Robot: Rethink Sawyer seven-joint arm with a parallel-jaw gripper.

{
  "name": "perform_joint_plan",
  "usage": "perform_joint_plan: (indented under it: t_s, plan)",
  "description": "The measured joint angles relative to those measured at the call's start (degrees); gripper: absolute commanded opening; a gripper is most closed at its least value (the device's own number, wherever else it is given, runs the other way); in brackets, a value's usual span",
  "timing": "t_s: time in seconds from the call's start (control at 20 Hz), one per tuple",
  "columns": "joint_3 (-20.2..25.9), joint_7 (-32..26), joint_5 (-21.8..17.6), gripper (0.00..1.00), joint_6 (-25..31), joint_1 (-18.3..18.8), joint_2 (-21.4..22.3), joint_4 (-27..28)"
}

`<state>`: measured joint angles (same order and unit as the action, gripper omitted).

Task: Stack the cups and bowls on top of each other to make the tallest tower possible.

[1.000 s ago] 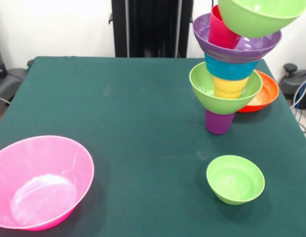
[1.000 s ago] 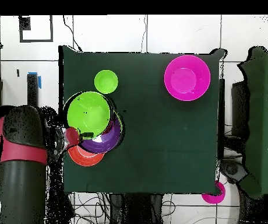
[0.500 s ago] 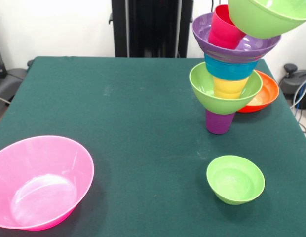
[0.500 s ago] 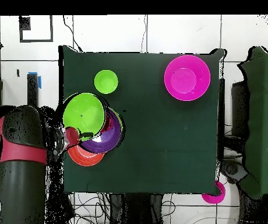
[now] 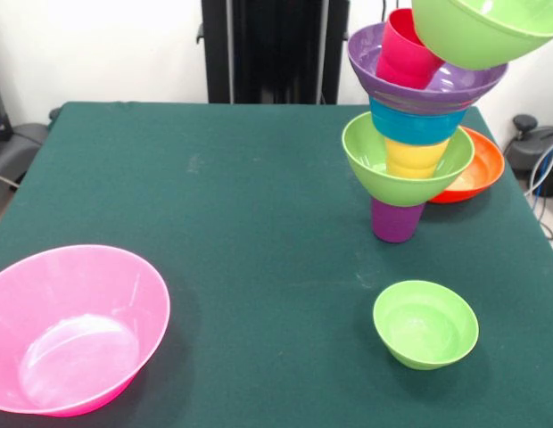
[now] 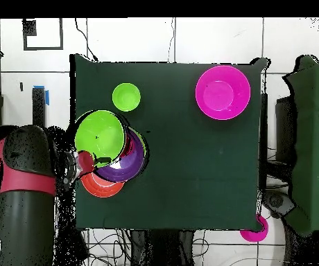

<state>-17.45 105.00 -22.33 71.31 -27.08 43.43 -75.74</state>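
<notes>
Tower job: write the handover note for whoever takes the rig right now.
Gripper: beside the tower, open or shut cannot be told.
Tower: purple cup base, green bowl, yellow cup, blue cup, purple bowl, then red cup tilted, top green bowl leaning off-centre.
Loose: small green bowl, pink bowl, orange-red bowl behind the tower.
Left: steady the top, then perhaps add the loose bowls.

Green table and its surroundings

A dark green cloth-covered table [image 5: 214, 223] fills the scene; a black upright column [image 5: 275, 51] stands behind its far edge, white tiled floor [image 6: 211, 40] and tangled cables [image 6: 114, 239] lie around it.
</notes>
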Motion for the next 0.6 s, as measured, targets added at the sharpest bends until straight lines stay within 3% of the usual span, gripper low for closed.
perform_joint_plan:
  t_s: [0.6]
  plan:
    - [0.2, 0.0, 1.2, 1.0, 2.4, 0.2, 2.7, 0.1]
